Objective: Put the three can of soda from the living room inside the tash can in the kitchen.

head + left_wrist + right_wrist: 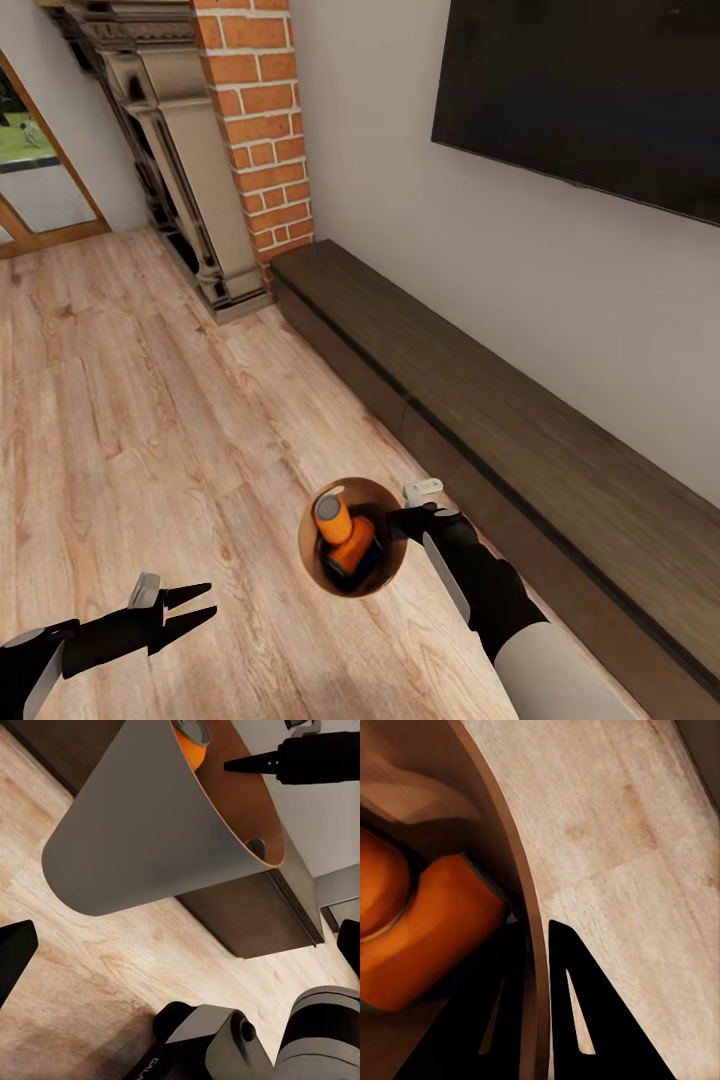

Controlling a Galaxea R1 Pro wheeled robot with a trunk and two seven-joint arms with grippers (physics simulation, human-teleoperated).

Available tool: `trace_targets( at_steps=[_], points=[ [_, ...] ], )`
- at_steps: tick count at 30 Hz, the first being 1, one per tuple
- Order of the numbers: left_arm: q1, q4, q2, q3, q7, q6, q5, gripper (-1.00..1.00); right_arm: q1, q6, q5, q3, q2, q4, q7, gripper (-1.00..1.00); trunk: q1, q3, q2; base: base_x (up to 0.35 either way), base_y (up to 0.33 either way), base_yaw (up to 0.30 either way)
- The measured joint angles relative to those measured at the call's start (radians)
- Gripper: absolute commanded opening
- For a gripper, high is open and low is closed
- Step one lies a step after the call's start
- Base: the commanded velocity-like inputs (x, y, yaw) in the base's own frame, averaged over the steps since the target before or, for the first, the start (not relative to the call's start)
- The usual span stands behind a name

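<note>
The right gripper (398, 522) pinches the bin (310, 560) rim, one finger inside beside the orange cans (345, 535), one outside. The left gripper (190, 607) hangs spread and empty over bare floor (150, 420), cabinet (520, 420) beyond the bin.

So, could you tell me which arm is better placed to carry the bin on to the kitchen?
The right: its claw is already clamped on the trash can's rim, cans of soda inside. The left claw hangs open, apart from the bin.

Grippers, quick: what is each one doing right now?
Left gripper: open, holding nothing.
Right gripper: fingers shut on the trash can rim, cans inside.
</note>
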Motion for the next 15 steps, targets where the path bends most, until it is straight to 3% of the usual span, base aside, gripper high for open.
trace_targets(
  at_steps=[10,15],
  points=[
    [0.000,-0.001,0.000,0.000,-0.001,0.000,0.000,1.00,0.000,0.000,0.001,0.001,0.000,0.000,0.000,-1.00,0.034,-0.028,-0.063,0.000,0.000,0.000],
    [0.000,-0.001,0.001,0.000,-0.001,0.000,0.000,1.00,0.000,0.000,-0.003,0.031,-0.001,0.000,0.000,-1.00,0.054,-0.044,-0.098,0.000,0.000,0.000]
  ],
)
